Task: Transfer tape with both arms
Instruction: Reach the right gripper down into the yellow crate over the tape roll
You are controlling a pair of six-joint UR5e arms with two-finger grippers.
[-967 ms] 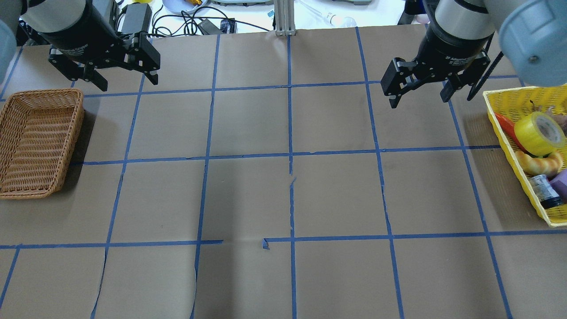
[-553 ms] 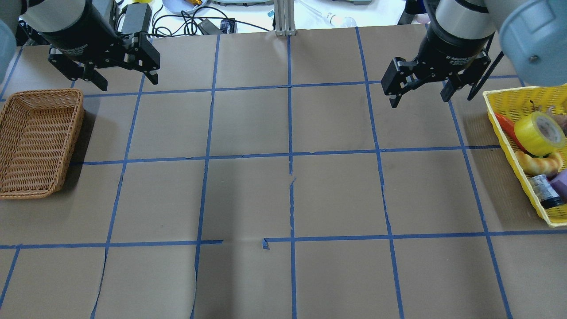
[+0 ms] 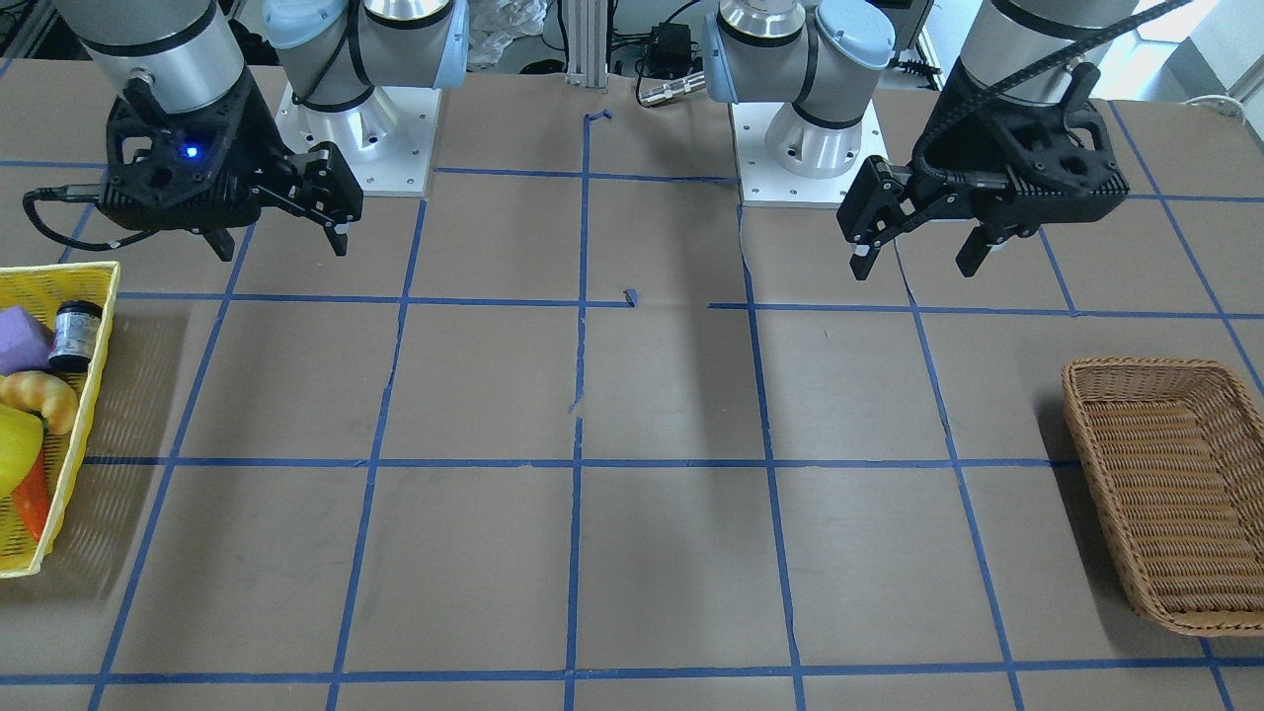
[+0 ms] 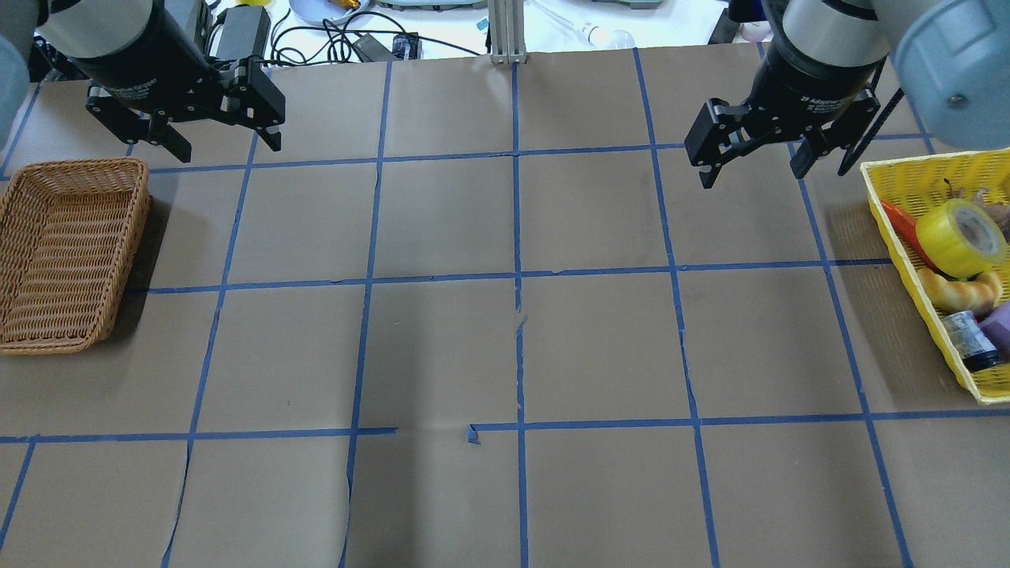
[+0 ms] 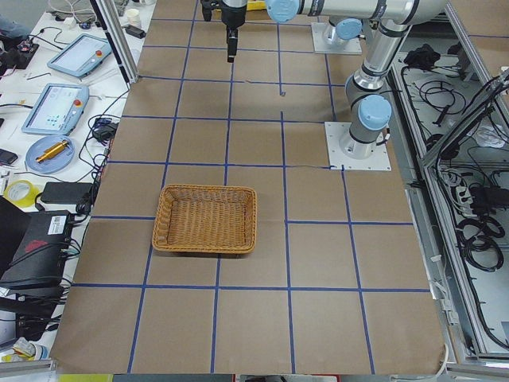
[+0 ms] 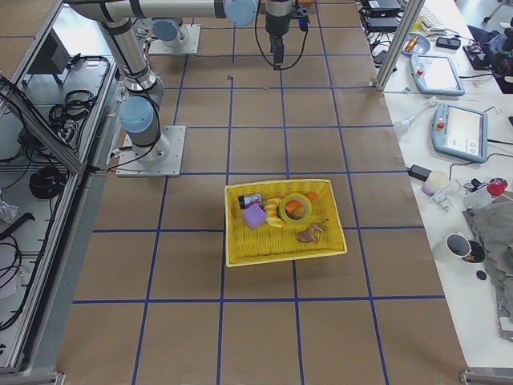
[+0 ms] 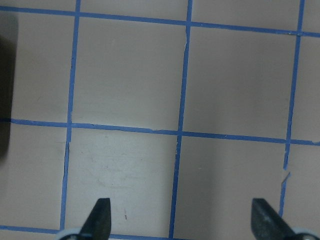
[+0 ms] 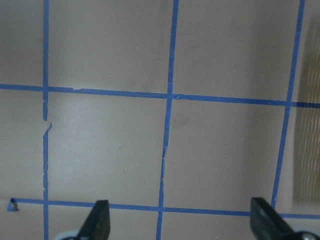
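Observation:
The yellow tape roll [image 4: 961, 237] with a white core lies tilted in the yellow basket [image 4: 915, 177] at the table's right edge. It also shows in the exterior right view [image 6: 295, 208] and is cut off at the front-facing view's left edge [image 3: 15, 449]. My right gripper [image 4: 750, 177] hangs open and empty above the table, to the left of the basket's far corner and apart from it. My left gripper [image 4: 229, 150] hangs open and empty at the far left. Both wrist views show only open fingertips [image 7: 100, 222] [image 8: 100, 220] over bare paper.
A brown wicker basket [image 4: 71, 252] stands empty at the left edge. The yellow basket also holds a croissant [image 4: 959, 290], a black-capped grey jar [image 4: 969, 341], a purple block and an orange item. Cables and an aluminium post [image 4: 506, 31] line the far edge.
My right gripper has shifted slightly towards the far side and the right, still open. The left gripper and the tape have not moved.

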